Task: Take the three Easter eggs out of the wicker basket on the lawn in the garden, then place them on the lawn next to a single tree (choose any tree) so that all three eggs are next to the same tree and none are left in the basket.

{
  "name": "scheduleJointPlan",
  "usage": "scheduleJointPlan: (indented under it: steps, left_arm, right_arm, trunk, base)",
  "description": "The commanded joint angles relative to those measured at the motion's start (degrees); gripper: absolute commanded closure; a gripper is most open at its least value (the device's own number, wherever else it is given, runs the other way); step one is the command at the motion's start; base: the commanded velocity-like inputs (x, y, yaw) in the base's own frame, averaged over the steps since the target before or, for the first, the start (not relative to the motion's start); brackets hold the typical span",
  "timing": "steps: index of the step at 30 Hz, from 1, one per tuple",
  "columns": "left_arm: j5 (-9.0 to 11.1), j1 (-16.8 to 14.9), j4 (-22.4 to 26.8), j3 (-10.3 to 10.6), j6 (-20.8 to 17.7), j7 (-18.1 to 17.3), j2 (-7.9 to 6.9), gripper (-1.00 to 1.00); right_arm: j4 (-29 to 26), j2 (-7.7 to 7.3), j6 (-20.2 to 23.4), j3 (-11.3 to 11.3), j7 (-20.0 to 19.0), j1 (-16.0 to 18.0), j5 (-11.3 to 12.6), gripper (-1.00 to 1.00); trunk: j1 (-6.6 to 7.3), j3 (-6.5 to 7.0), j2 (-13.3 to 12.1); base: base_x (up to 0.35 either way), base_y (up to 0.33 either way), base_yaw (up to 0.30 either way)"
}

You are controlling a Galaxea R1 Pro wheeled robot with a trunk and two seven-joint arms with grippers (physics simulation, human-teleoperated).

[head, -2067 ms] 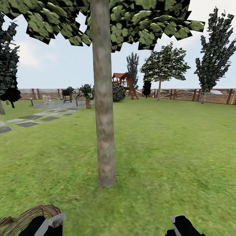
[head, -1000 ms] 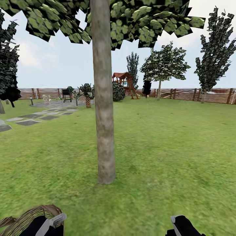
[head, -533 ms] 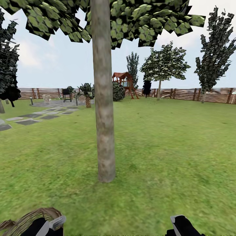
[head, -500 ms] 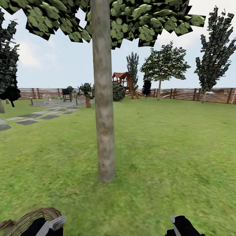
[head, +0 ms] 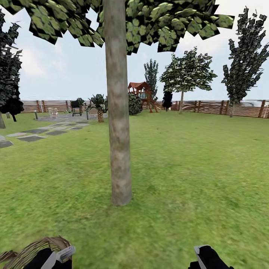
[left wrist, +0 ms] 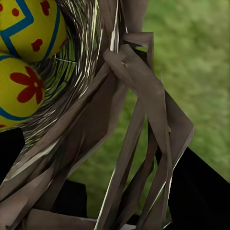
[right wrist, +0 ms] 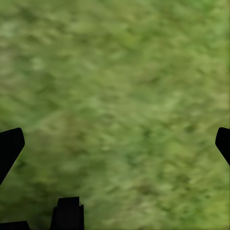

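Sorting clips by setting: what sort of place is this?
A fenced back garden, it seems: a wide lawn, a slatted wooden fence, scattered trees like the near tree, and a play structure.

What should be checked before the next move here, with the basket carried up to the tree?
1. Tree trunk straight ahead, its base close on the lawn: ok.
2. Wicker basket at the left end effector: ok; whether the grip is firm: cannot tell.
3. Eggs in the basket: two Easter eggs visible; a third: cannot tell.
4. Right end effector open, nothing between its fingertips, over bare grass: ok.
5. Eggs already laid by the trunk: not ok, none seen on the grass there.
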State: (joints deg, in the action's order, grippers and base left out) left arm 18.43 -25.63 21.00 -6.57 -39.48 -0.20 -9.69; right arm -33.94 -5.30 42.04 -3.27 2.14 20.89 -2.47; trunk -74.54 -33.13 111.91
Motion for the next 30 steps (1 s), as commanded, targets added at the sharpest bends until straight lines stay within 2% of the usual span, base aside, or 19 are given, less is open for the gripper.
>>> scheduleJointPlan:
  steps: [1, 15, 19, 30]
  left_arm:
    - [-0.3, 0.0, 0.1, -0.3, -0.3, 0.0, 0.03, 1.0]
    - [-0.3, 0.0, 0.1, -0.3, -0.3, 0.0, 0.16, 1.0]
    - [-0.3, 0.0, 0.1, -0.4, -0.3, 0.0, 0.12, 1.0]
    - [-0.3, 0.0, 0.1, -0.4, -0.3, 0.0, 0.11, 1.0]
  right_arm:
    - [-0.1, -0.06, 0.4, -0.3, 0.0, 0.0, -0.2, -1.0]
    - [0.0, 0.32, 0.3, -0.4, 0.0, 0.0, -0.3, -1.0]
    - [0.0, 0.38, 0.3, -0.4, 0.0, 0.0, -0.3, -1.0]
    - [0.0, 0.38, 0.3, -0.4, 0.1, 0.0, -0.3, -1.0]
  trunk:
    - [-0.22, -0.25, 0.5]
    - [-3.29, -2.76, 6.1]
    - [-3.29, -2.76, 6.1]
    - [-3.29, -2.76, 6.1]
  base:
    - [0.0, 0.0, 0.0]
    - [0.0, 0.0, 0.0]
    - [0.076, 0.0, 0.0]
    - [0.34, 0.0, 0.0]
